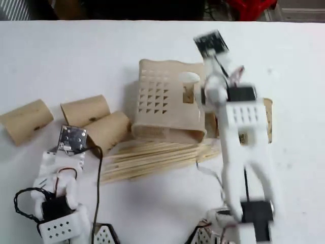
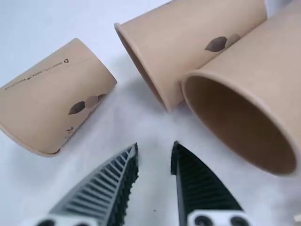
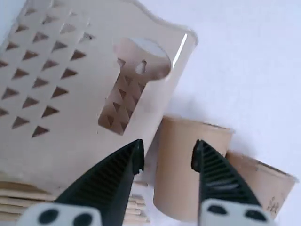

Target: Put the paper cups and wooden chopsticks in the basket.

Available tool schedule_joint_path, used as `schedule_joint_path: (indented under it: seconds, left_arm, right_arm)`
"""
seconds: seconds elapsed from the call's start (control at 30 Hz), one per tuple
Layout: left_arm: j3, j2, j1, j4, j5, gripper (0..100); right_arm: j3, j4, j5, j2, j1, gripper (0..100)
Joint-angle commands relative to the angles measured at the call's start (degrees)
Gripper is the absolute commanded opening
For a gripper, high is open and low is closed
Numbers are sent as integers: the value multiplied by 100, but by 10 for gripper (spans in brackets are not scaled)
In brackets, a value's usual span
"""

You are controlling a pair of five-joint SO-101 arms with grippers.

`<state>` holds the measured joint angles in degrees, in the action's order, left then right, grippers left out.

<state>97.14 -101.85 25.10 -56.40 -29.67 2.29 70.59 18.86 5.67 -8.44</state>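
1. Two paper cups (image 3: 188,165), mostly arm-covered in the high view, are seen just beyond the spread right hand (image 3: 167,143), beside the basket (image 3: 70,80).
2. Three further cups (image 2: 188,42) are seen just ahead of the spread left hand (image 2: 154,147).

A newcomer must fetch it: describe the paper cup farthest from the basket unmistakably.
Find the beige basket in the middle of the table. Toward the left arm's side three paper cups lie on their sides. Yours is the outermost cup, lying apart while the other two sit close together.
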Motion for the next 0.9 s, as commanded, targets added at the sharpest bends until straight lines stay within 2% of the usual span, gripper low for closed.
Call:
schedule_joint_path:
  seconds: [0.0,0.2,0.4,0.77,0.87]
  left_arm:
    - [0,66,31,-97,-53,136]
    - [0,66,40,-97,-53,136]
    - [9,66,40,-97,-53,136]
    - [9,66,40,-176,-53,136]
    - [9,66,40,-176,-53,136]
  right_arm:
    - [-1749,321,-70,-1182,-84,190]
    - [-3657,884,-79,-2879,-119,192]
    - [-5055,1270,-79,-4101,-180,279]
    - [-6866,1235,-70,-5736,-119,279]
    - [-7191,1244,-35,-6105,-119,238]
